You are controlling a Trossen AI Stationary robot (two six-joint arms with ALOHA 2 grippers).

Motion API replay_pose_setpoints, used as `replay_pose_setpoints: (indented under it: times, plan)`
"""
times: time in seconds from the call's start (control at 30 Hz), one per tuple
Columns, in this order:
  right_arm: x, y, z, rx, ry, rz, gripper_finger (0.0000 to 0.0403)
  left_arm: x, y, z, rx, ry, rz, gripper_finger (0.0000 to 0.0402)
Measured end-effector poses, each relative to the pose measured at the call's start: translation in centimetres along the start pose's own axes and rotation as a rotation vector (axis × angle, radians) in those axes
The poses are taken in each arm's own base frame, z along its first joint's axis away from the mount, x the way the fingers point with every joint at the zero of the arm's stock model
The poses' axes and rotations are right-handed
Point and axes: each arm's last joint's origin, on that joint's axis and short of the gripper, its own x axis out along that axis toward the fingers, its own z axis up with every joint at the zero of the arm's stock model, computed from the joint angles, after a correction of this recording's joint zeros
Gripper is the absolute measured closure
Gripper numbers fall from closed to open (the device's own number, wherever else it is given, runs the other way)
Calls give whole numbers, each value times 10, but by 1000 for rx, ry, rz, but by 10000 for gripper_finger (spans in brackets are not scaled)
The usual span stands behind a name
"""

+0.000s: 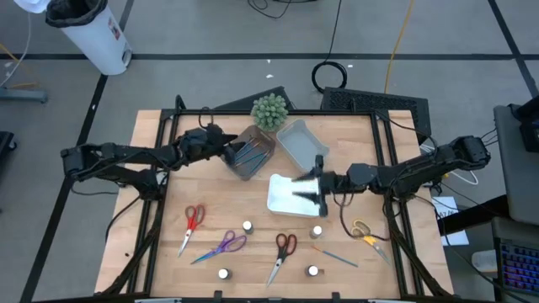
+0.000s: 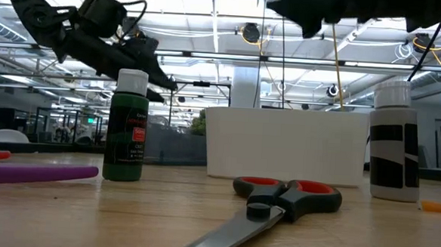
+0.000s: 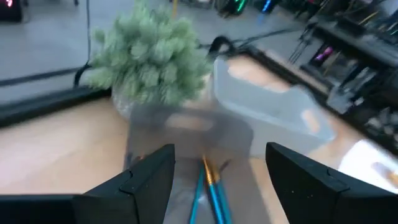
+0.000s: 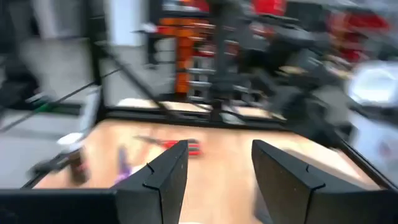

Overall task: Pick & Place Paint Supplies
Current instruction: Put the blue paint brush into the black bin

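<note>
My left gripper (image 1: 229,152) is open at the near-left end of the brown tray (image 1: 251,155). In the left wrist view its fingers (image 3: 149,180) stand on either side of blue-handled brushes (image 3: 210,186) that lie in that tray, touching nothing. My right gripper (image 1: 313,183) is open and holds nothing, hovering over the white tray (image 1: 285,195). On the near half of the table lie red scissors (image 1: 192,223), purple scissors (image 1: 223,246), red-and-dark scissors (image 1: 284,251), yellow scissors (image 1: 368,233), a brush (image 1: 337,256) and several white-capped bottles (image 1: 248,226).
A pale blue-grey tray (image 1: 301,141) sits behind the white one, and a green spiky plant (image 1: 269,111) stands at the far edge. In the low view a green bottle (image 2: 126,126) and a black-and-white bottle (image 2: 393,140) stand before the white tray (image 2: 283,146).
</note>
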Motion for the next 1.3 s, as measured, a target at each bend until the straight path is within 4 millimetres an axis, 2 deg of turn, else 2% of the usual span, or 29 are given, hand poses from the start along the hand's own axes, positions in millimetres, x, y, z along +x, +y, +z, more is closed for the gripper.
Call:
replay_pose_setpoints:
  times: [0.1,0.2,0.3,0.47,0.6,0.73,0.87,1.0,1.3]
  plan:
    - [-3,21,0,-74,-6,119,234,-10,-4,8,-2,-24,-46,144]
    - [-10,45,0,-62,10,176,234,-18,-8,13,0,-32,-69,144]
    - [-17,71,2,-49,109,168,234,-21,-10,10,17,-9,-72,144]
    - [-25,116,18,-49,330,63,234,-21,-11,9,23,-2,-69,144]
    - [-25,147,11,-9,497,43,234,-21,-11,9,10,-1,-69,144]
    - [-24,170,-16,3,634,57,234,-21,-11,9,4,0,-69,144]
    - [-21,185,-44,44,727,64,234,-21,-10,8,7,15,-62,144]
    - [-18,192,-67,39,786,29,234,-21,-10,7,4,18,-60,144]
    - [-9,190,-95,39,877,-39,234,-21,-10,8,5,13,-62,144]
